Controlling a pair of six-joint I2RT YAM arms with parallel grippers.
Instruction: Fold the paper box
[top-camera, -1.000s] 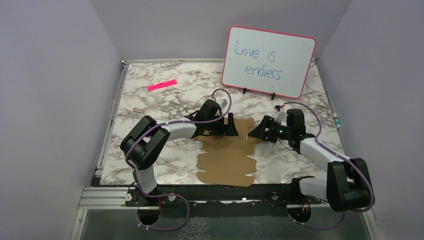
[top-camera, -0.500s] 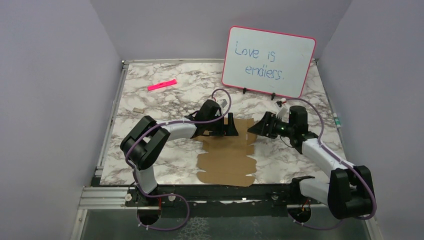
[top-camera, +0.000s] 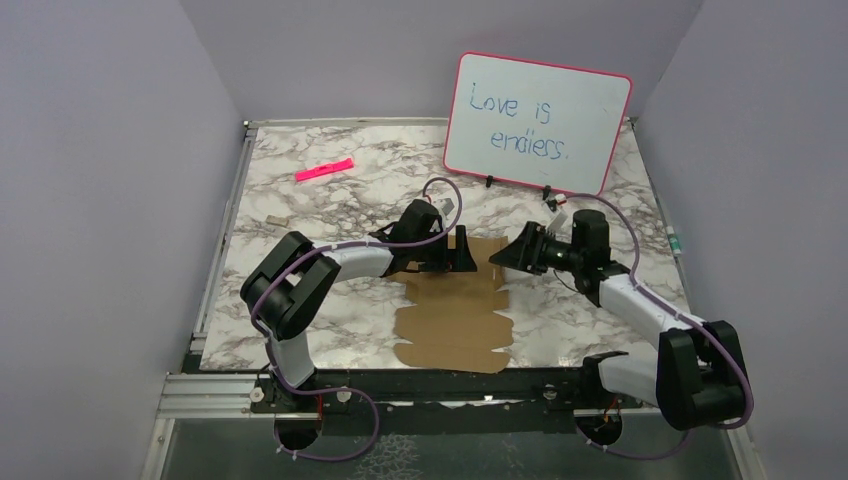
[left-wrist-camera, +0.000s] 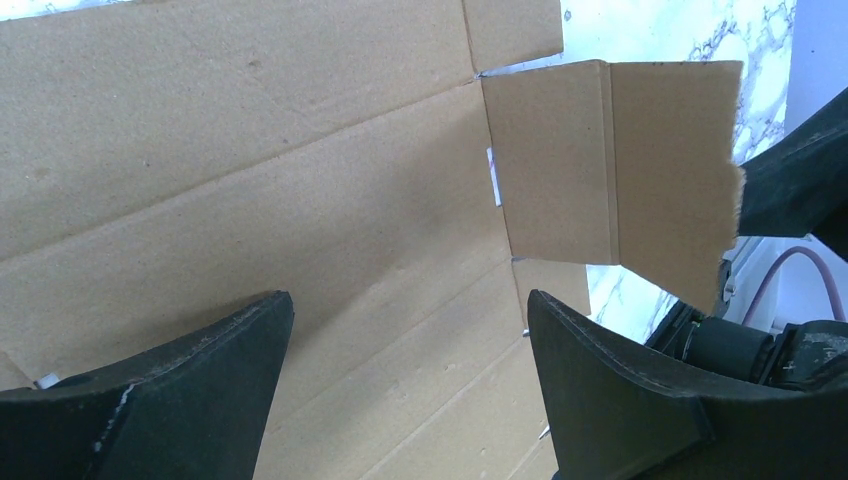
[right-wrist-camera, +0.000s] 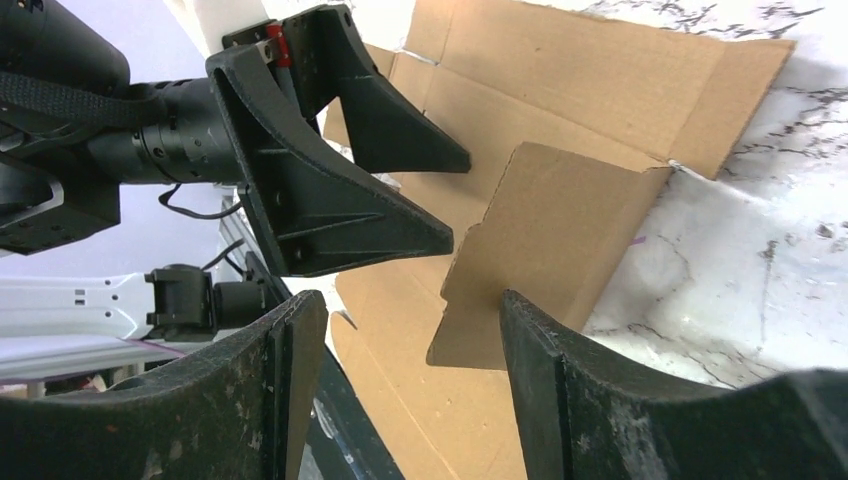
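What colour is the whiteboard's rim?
Bright pink, around the white rectangular whiteboard; clearest in the top external view.

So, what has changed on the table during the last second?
The right gripper turned and moved a little left, toward the raised flap of the paper box; it is open and holds nothing yet. The left gripper stayed open above the box. The box's right flap folded up; the whiteboard and the marker did not move.
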